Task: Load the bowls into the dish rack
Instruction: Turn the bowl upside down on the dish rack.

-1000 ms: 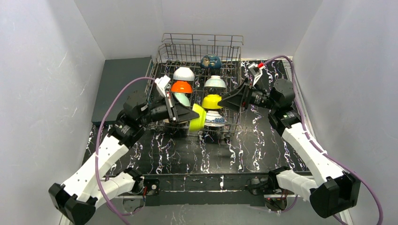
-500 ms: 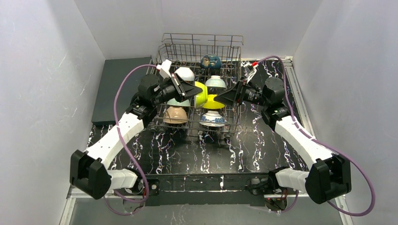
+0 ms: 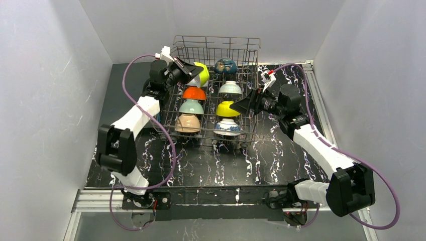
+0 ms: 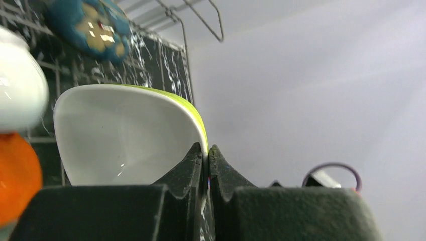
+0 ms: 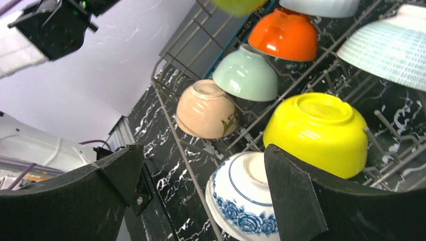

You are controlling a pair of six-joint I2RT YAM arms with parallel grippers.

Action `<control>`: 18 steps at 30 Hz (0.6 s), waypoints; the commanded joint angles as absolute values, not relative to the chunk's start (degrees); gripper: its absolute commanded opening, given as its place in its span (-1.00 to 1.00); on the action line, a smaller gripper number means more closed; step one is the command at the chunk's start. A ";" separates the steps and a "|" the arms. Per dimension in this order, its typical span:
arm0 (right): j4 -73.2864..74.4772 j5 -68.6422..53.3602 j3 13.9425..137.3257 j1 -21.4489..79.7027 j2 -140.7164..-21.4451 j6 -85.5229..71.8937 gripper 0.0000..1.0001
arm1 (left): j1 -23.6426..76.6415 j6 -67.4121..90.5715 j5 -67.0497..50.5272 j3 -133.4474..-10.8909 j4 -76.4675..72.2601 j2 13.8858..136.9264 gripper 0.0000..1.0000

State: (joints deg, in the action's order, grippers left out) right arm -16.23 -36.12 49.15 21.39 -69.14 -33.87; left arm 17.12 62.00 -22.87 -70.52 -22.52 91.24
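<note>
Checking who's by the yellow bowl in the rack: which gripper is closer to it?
Right. The right gripper hangs open just beside the yellow bowl, on its right. The left gripper is at the far left corner of the dish rack, shut on the lime green bowl.

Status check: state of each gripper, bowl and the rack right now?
dish rack: upright, loaded
left gripper: shut on lime green bowl's rim
lime green bowl: held on edge, back-left of rack
right gripper: open, empty
white bowl: racked
orange bowl: racked, base up
mint green bowl: racked, base up
peach-tan bowl: racked, base up
yellow bowl: racked, base up
blue-and-white patterned bowl: racked, base up
pale ribbed bowl: racked, base up
dark blue bowl: racked
</note>
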 commanded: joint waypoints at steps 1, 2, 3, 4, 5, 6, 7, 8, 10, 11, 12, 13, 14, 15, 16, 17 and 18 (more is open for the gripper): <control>-14.35 -33.93 48.05 21.23 -68.46 -29.73 0.97 | 13.91 62.57 -22.09 -76.98 -33.08 98.71 -1.00; -13.92 -33.89 47.95 21.20 -68.44 -29.35 0.97 | 13.51 62.59 -22.40 -78.61 -34.31 101.05 -1.00; -13.67 -33.84 47.84 21.14 -68.45 -29.06 0.97 | 13.21 63.02 -22.75 -80.37 -35.28 103.25 -1.00; -13.35 -33.81 47.82 21.13 -68.47 -28.80 0.97 | 12.92 63.79 -23.11 -82.11 -36.14 105.28 -1.00; -13.06 -33.72 47.81 21.14 -68.47 -28.55 0.97 | 12.72 64.34 -23.57 -83.88 -37.12 107.44 -1.00; -12.67 -33.48 47.81 21.15 -68.42 -28.19 0.97 | 12.60 64.81 -23.83 -85.66 -37.87 109.23 -1.00; -12.46 -33.37 47.89 21.07 -68.40 -27.92 0.97 | 12.57 64.94 -23.96 -87.58 -38.36 111.09 -1.00; -12.28 -33.27 47.94 21.06 -68.38 -27.68 0.97 | 12.51 64.92 -23.99 -89.24 -38.64 112.73 -1.00; -11.44 -33.17 48.26 20.97 -68.37 -26.93 0.97 | 12.48 64.60 -23.56 -92.73 -38.98 115.44 -1.00; -10.94 -33.10 48.47 20.93 -68.38 -26.39 0.97 | 12.48 64.20 -23.29 -94.72 -38.95 116.50 -1.00; -10.57 -33.15 48.63 20.92 -68.36 -26.03 0.97 | 12.44 63.62 -23.09 -96.34 -38.98 117.68 -1.00; -10.22 -33.14 48.73 21.00 -68.34 -25.68 0.97 | 12.40 63.33 -22.74 -97.65 -38.96 118.76 -1.00; -9.80 -33.08 48.77 20.91 -68.35 -25.31 0.97 | 12.39 63.24 -22.08 -98.60 -39.05 119.61 -1.00; -9.54 -33.15 48.73 20.86 -68.34 -25.25 0.97 | 12.25 62.83 -21.51 -99.82 -39.17 120.55 -1.00; -9.50 -33.32 48.50 20.86 -68.44 -25.23 0.97 | 12.16 61.92 -20.99 -100.91 -39.24 121.68 -1.00; -9.43 -33.50 48.33 20.89 -68.56 -25.22 0.97 | 12.01 61.54 -20.52 -101.90 -39.20 122.59 -1.00; -9.39 -33.75 48.15 20.86 -68.65 -25.22 0.97 | 11.89 61.50 -20.14 -103.01 -39.20 123.61 -1.00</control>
State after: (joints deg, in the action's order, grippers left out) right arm -9.30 -33.54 47.86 21.28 -69.14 -26.92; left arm 12.36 63.81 -22.37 -97.49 -35.48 122.52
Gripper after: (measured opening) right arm 0.984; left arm 0.034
